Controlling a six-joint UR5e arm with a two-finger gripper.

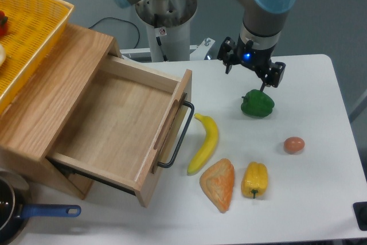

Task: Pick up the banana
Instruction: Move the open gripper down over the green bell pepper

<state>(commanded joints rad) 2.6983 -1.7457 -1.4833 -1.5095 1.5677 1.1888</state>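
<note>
Two-finger gripper [256, 87] being held high above the table, near a glossy green bell pepper [257, 103] in the view, its finger spread not being shown clearly, long curved bright-yellow banana [205, 144] being left lying on the white table [321, 182], below-left of the gripper, beside the open wooden drawer's black handle [179, 137].

The gripper's [250, 78] fingertips could not be made out against the dark wrist housing, so the set of the jaws was unclear. The yellow basket [34, 21] was cut off by the left and top edges, its contents barely showing. The pan [8, 213] ran off the bottom-left corner, and a dark object [360, 215] was clipped at the right edge.
</note>
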